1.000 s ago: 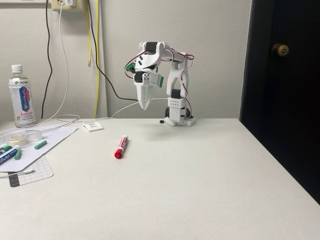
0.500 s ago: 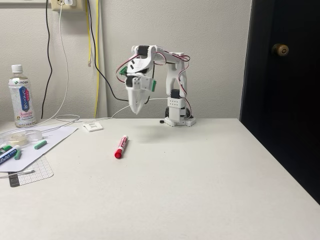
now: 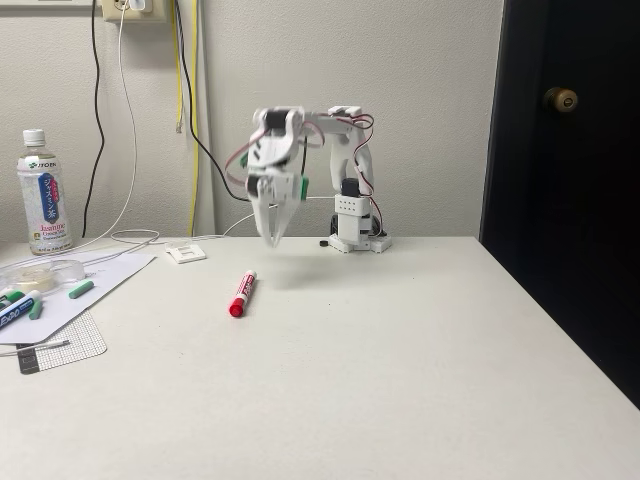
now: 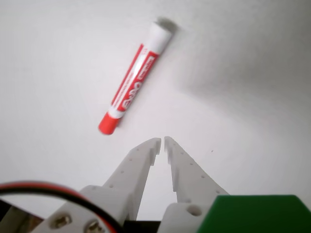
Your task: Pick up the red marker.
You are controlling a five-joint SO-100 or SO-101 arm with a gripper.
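The red marker (image 3: 241, 293) lies flat on the white table, its red cap toward the front. In the wrist view the red marker (image 4: 135, 77) runs diagonally, cap at lower left, just beyond the fingertips. My gripper (image 3: 271, 238) hangs in the air above and slightly behind-right of the marker, pointing down, apart from it. In the wrist view the gripper (image 4: 162, 140) has its two white fingers nearly together, nothing between them.
The arm's base (image 3: 356, 235) stands at the table's back edge. At the left are a drink bottle (image 3: 43, 192), a paper sheet (image 3: 70, 295) with a blue-labelled marker (image 3: 14, 312) and small green-capped markers, and cables along the wall. A dark door (image 3: 570, 150) stands at the right.
The arm has swung left and lowered, bringing the gripper closer over the marker. The marker has not moved.
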